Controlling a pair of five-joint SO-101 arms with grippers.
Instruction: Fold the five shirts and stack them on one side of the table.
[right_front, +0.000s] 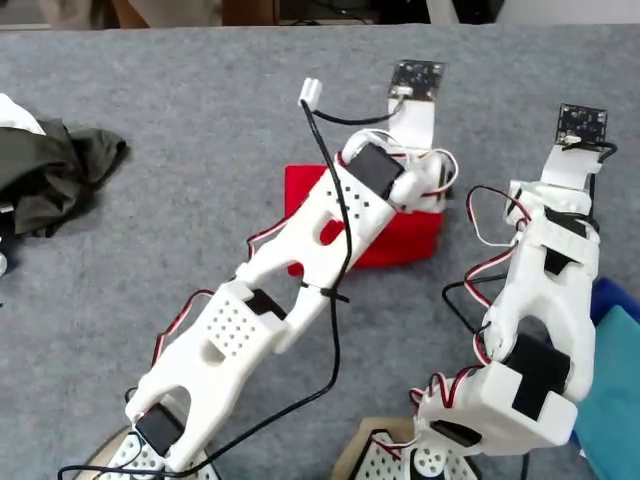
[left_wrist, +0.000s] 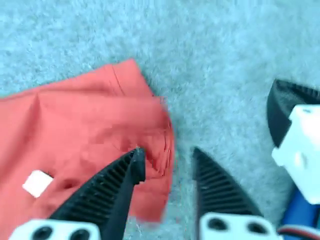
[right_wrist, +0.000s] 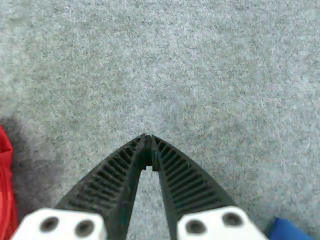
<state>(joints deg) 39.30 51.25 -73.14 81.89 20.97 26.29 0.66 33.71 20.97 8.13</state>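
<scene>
A folded red shirt (right_front: 405, 238) lies near the middle of the grey table, partly under my left arm (right_front: 330, 220). In the left wrist view my left gripper (left_wrist: 167, 159) is open just above the red shirt (left_wrist: 75, 130). One finger is over the shirt's edge and the other over bare carpet. A white tag (left_wrist: 37, 182) shows on the shirt. My right gripper (right_wrist: 147, 150) is shut on nothing above the grey cloth, to the right of the red shirt (right_wrist: 4, 195). A dark crumpled shirt (right_front: 55, 170) lies at the far left.
Blue and teal shirts (right_front: 615, 370) lie at the right edge beside my right arm (right_front: 550, 260), and a blue corner (right_wrist: 287, 231) shows in the right wrist view. Part of the right arm (left_wrist: 295, 140) stands close to the left gripper. Grey carpet (right_front: 200, 120) covers the table.
</scene>
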